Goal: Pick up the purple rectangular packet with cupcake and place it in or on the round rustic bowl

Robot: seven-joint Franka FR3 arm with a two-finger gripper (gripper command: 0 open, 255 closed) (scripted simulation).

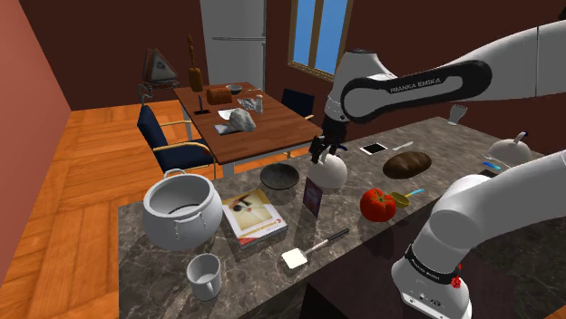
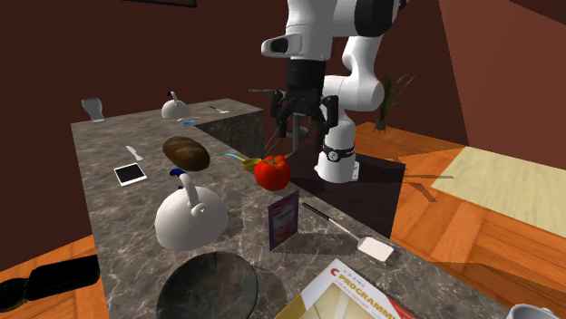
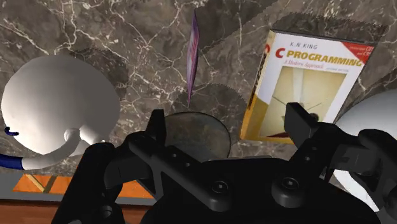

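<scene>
The purple packet (image 1: pixel 313 195) stands upright on the marble counter (image 1: pixel 363 245), between the dark round bowl (image 1: pixel 280 180) and a red tomato (image 1: pixel 377 205). In the second exterior view the packet (image 2: pixel 283 218) shows its cupcake face, with the bowl (image 2: pixel 209 288) nearer the camera. My gripper (image 1: pixel 325 149) hangs open above the counter, to one side of a white kettle (image 1: pixel 333 169) and slightly behind the packet. From the wrist, the packet (image 3: pixel 193 57) is seen edge-on beyond the bowl (image 3: pixel 194 133), which the open gripper (image 3: pixel 228 127) partly hides. Nothing is between the fingers (image 3: pixel 157 127).
A programming book (image 1: pixel 254 216) lies by the bowl, a big white pot (image 1: pixel 181 210) and a mug (image 1: pixel 205 275) beyond it. A spatula (image 1: pixel 308 249) lies near the front edge. A bread loaf (image 1: pixel 406 164) and phone (image 1: pixel 373 148) sit further along. A dining table (image 1: pixel 240 118) stands behind.
</scene>
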